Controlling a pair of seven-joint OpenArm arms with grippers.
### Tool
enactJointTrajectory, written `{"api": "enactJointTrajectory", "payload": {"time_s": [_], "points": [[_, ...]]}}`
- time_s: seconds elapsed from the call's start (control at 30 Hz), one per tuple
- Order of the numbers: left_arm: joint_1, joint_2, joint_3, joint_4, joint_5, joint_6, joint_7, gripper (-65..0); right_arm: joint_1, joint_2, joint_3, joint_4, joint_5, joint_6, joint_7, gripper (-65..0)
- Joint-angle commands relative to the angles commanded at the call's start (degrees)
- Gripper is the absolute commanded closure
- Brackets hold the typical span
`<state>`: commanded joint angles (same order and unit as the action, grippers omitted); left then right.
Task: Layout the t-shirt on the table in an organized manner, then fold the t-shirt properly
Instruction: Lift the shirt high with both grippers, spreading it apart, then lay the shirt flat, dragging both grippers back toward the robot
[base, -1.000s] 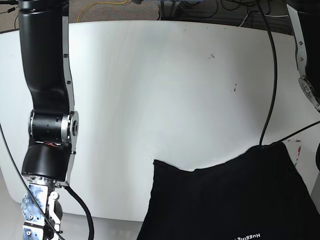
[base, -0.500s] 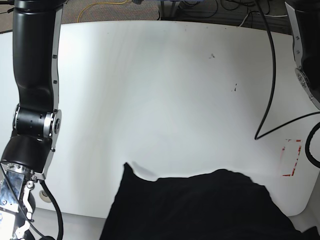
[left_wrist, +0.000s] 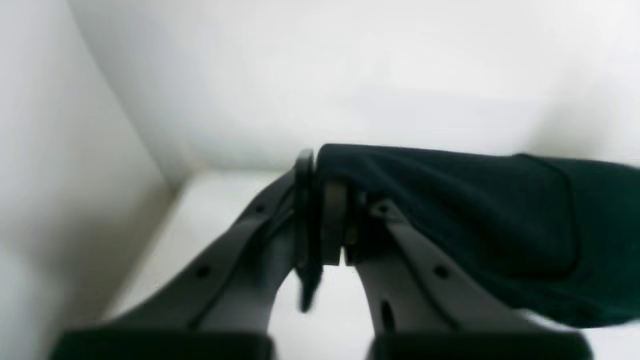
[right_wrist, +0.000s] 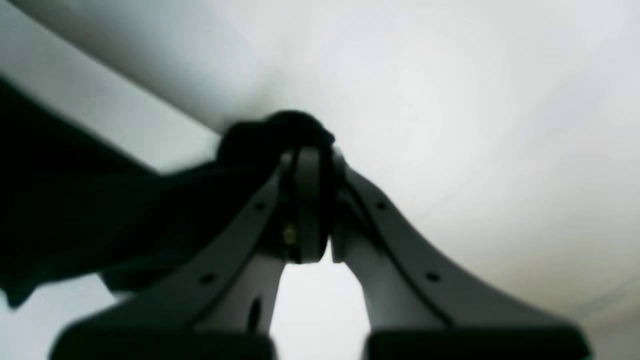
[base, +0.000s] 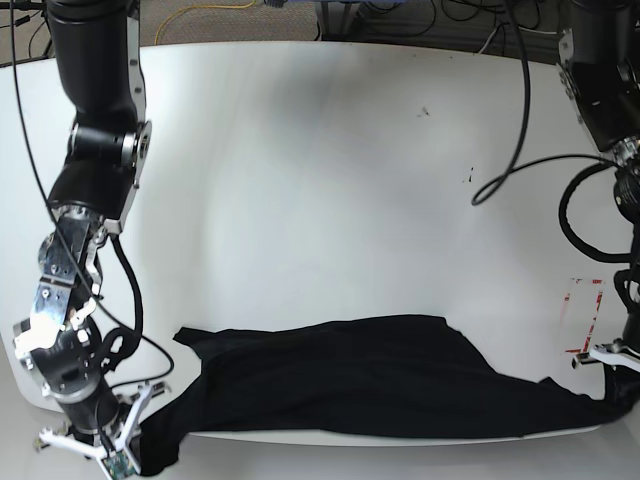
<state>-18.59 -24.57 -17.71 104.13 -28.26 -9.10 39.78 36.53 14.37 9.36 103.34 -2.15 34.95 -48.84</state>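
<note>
The black t-shirt (base: 360, 375) hangs stretched in a wide band over the near edge of the white table (base: 330, 180). My right gripper (base: 148, 440), low at the base view's left, is shut on one bunched end. In the right wrist view that gripper (right_wrist: 310, 160) pinches a dark wad of the t-shirt (right_wrist: 100, 215), which trails off to the left. My left gripper (base: 617, 380), low at the base view's right, is shut on the other end. Up close, the left gripper (left_wrist: 327, 185) clamps a hemmed edge of the t-shirt (left_wrist: 475, 225), which runs off to the right.
Red tape marks (base: 585, 320) lie near the table's right edge beside the left arm. Black cables (base: 520, 150) loop down from that arm over the table's right side. Two small dark specks (base: 424, 112) sit on the far part of the tabletop.
Both arms have dropped and moved apart toward the table's near corners. The t-shirt, earlier held up close to the camera, now stretches low and wide along the near edge.
</note>
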Motion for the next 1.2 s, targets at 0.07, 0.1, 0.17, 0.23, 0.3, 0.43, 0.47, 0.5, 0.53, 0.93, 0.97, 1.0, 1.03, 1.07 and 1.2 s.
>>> {"api": "enactJointTrajectory", "payload": {"time_s": [0.07,0.1,0.17,0.23,0.3,0.43,0.47,0.5,0.53,0.93,0.97,1.0,1.03,1.07,1.2], "points": [[2.55,0.53,-0.79,0.0,0.0,-1.14,0.0,-1.1,-3.25,-0.97,1.14,1.76,0.0,0.0,-0.09,-0.6],[4.92,0.97,-1.67,0.35,0.09,-1.93,0.0,-1.1,-6.15,-1.67,2.02,3.25,0.0,0.0,-0.09,-0.6],[6.95,1.23,-2.11,0.79,0.09,-2.37,0.0,-1.1,-8.79,-2.2,2.64,4.48,0.0,0.0,-0.09,-0.6],[10.46,1.93,-2.46,0.88,0.09,-2.64,0.18,-1.1,-12.57,-2.9,3.43,5.89,0.0,0.0,-0.09,-0.6],[13.1,2.46,-2.46,0.97,0.09,-2.64,0.18,-1.1,-15.21,-3.78,4.13,7.03,0.0,0.0,-0.09,-0.6],[18.29,2.55,-2.55,1.67,0.09,-2.73,0.09,-1.1,-20.84,-5.45,6.07,8.97,0.0,0.0,-0.09,-0.6],[19.34,2.55,-2.55,1.76,0.09,-2.73,0.09,-1.1,-21.63,-5.71,6.42,9.05,0.0,0.0,-0.09,-0.6],[21.01,2.55,-2.55,1.76,0.09,-2.73,0.09,-1.1,-22.86,-6.07,6.86,9.23,0.0,0.0,-0.09,-0.6],[22.59,2.55,-2.55,2.11,0.09,-2.73,0.09,-1.1,-24.35,-6.33,7.38,9.41,0.0,0.0,-0.09,-0.6],[37.54,2.46,-6.33,7.12,0.09,-2.73,0.35,-1.0,-35.78,-6.59,11.78,13.01,0.09,0.0,-1.32,-0.5],[38.59,2.46,-6.68,7.3,0.09,-2.73,0.35,-1.0,-36.4,-6.59,12.04,13.01,0.18,0.09,-1.67,-0.5],[40.26,2.46,-7.21,7.74,0.09,-2.73,0.35,-1.0,-37.45,-6.59,12.48,13.1,0.35,0.09,-1.93,-0.5],[41.23,2.46,-7.56,8.0,0.09,-2.73,0.35,-1.0,-38.24,-6.59,12.84,13.1,0.35,0.26,-2.11,-0.5],[42.02,2.46,-7.82,8.18,0.09,-2.73,0.35,-1.0,-38.86,-6.59,13.27,13.1,0.35,0.26,-2.11,-0.5],[48.09,2.46,-10.02,8.79,0.09,-2.81,0.09,-1.0,-42.55,-6.59,15.38,13.01,0.44,0.44,-2.11,-0.5]]}}
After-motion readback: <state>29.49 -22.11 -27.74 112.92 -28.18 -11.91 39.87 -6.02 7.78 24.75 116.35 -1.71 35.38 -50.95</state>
